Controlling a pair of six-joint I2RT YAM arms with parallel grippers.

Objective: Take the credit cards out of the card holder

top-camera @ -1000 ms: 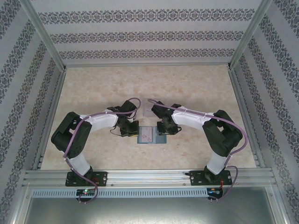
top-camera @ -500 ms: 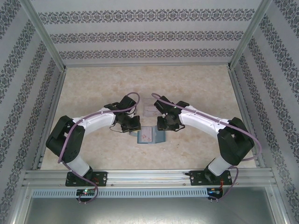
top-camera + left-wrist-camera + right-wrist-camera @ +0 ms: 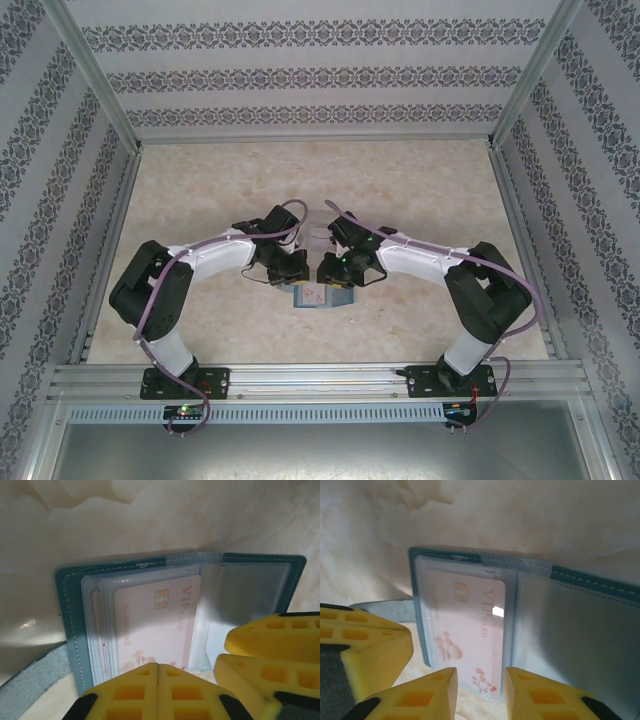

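Top external view: our left hand (image 3: 293, 268) and right hand (image 3: 335, 268) have closed in over the open card holder (image 3: 322, 297) mid-surface. Left hand is pinched shut at its left side. Right hand, narrowly parted, straddles the pink credit card (image 3: 470, 630), still sleeved; extraction looks imminent.

Soft, even overhead light is washing the pale marbled table (image 3: 420, 190), casting only faint shadows. Up close, the yellow fingers (image 3: 125, 695) are blurring out of focus, and a small white glare spot is glinting over the pink card (image 3: 465, 630).
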